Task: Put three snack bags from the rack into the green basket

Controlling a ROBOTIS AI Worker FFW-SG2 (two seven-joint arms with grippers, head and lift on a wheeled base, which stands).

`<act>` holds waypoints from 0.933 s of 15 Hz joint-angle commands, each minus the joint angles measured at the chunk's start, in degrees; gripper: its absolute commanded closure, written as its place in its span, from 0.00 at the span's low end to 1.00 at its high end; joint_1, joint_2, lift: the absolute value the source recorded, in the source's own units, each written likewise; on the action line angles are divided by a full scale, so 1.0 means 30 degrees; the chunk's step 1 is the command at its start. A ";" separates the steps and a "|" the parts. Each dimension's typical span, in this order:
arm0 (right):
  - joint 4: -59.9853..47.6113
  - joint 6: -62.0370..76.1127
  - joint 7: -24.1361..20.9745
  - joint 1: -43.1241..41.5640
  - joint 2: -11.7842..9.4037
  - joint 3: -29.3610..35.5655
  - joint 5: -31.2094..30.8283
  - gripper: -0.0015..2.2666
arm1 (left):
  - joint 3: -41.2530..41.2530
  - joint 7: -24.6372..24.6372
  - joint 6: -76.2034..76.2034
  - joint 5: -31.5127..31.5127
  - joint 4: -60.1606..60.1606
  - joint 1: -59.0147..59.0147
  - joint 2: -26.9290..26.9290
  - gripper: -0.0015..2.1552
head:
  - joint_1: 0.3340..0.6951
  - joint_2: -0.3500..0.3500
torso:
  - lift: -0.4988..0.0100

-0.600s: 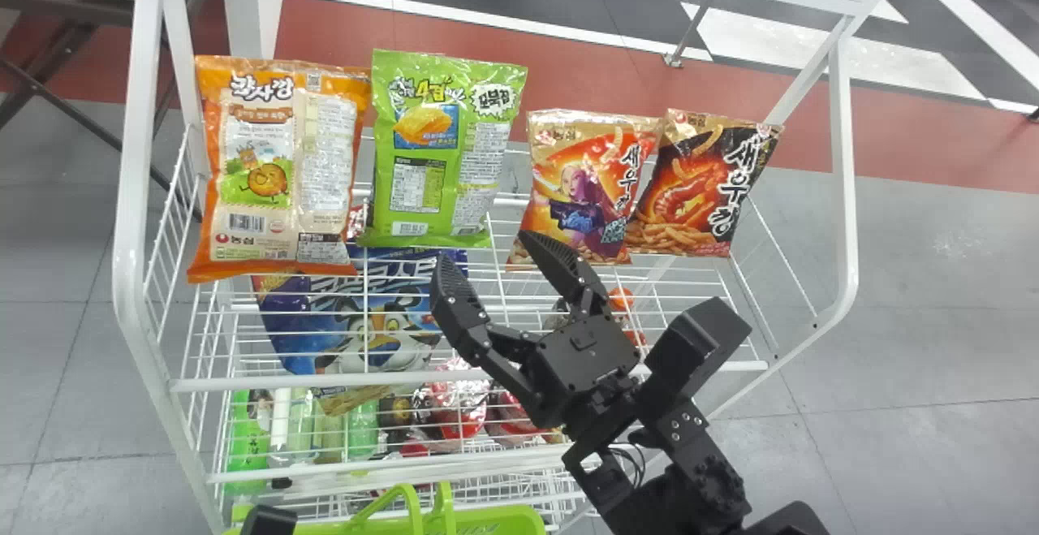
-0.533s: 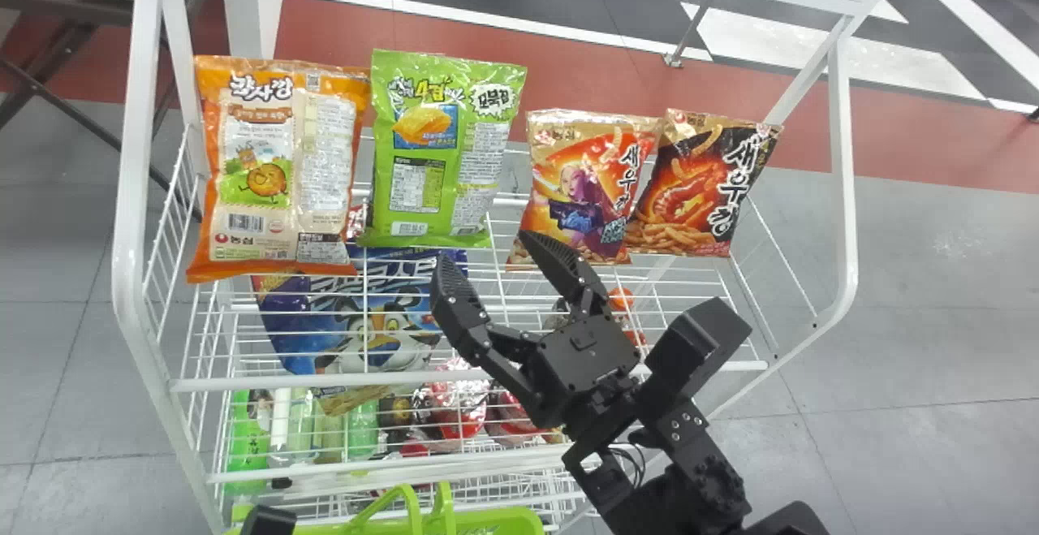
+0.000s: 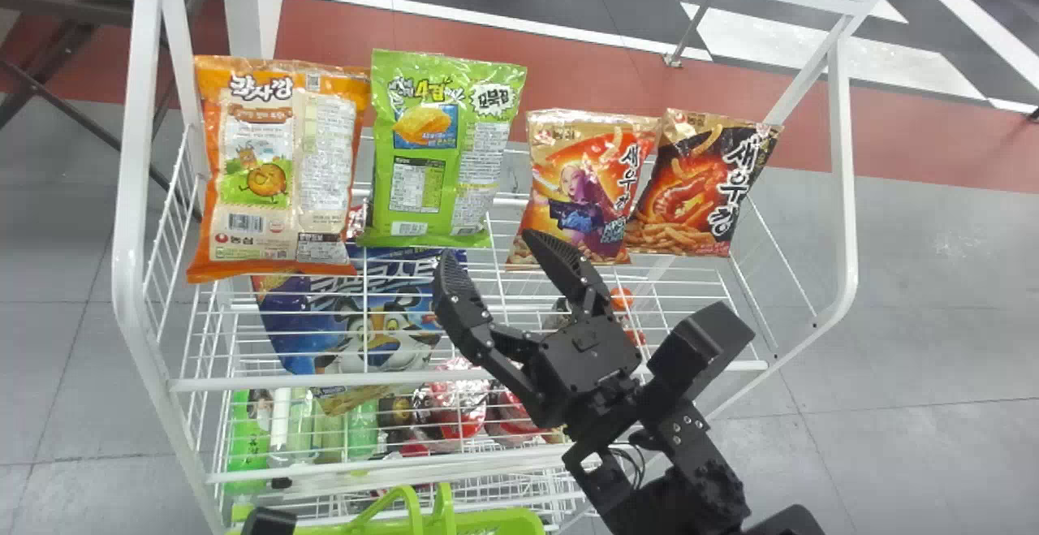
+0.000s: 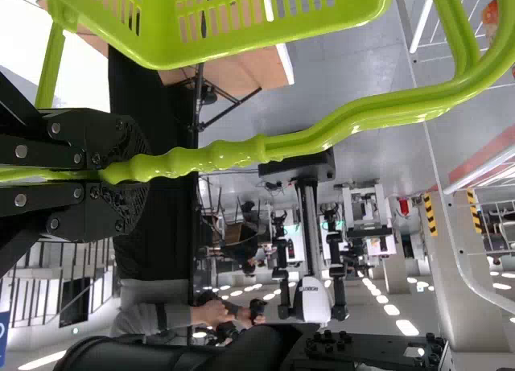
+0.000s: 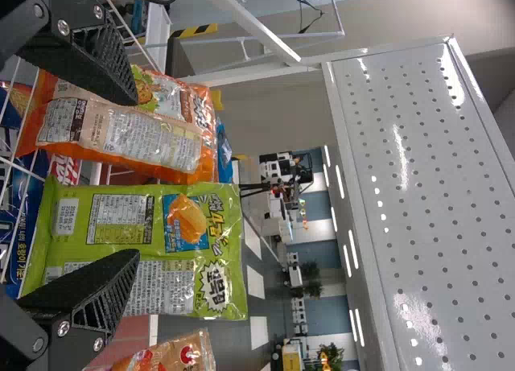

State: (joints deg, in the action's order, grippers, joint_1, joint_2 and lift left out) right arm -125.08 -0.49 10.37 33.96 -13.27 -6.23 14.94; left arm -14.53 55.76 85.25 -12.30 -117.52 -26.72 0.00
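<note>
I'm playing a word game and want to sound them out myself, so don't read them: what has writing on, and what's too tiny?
Orange bag: big lettering; its fine print is too small.
Green bag: big lettering; fine print too small.
Tan-and-red bag: big lettering.
Black-and-orange bag: big lettering.
Blue bag: big lettering, partly behind wires.

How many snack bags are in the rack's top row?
4: in the head view, left to right, the orange bag, green bag, red-gold bag and red-black bag. More may be hidden behind them.
</note>
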 commanded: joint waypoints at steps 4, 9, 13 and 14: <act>0.0444 0.0527 0.0029 -0.0276 0.0000 -0.0237 -0.0028 0.08 | 0.0040 0.0163 -0.0071 -0.0205 0.0003 0.0000 -0.0050 0.62 | 1.00 0.00 | 0.98; 0.0591 0.0820 0.0059 -0.0452 0.0000 -0.0266 -0.0058 0.08 | 0.0040 0.0163 -0.0071 -0.0293 0.0003 0.0000 -0.0050 0.62 | 1.00 0.00 | 0.98; 0.0766 0.0937 0.0117 -0.0657 -0.0030 -0.0412 -0.0087 0.08 | 0.0040 0.0222 -0.0364 -0.0410 0.0033 -0.0030 -0.0050 0.62 | 1.00 0.00 | 0.98; 0.0796 0.0937 0.0117 -0.0686 -0.0030 -0.0442 -0.0058 0.08 | 0.0011 0.0222 -0.0423 -0.0439 0.0033 -0.0030 -0.0050 0.62 | 1.00 0.00 | 0.98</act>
State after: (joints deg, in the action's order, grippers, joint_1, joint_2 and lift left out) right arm -122.84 2.32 10.73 32.11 -13.29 -7.37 14.73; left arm -14.47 56.39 84.33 -13.54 -117.47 -26.79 0.00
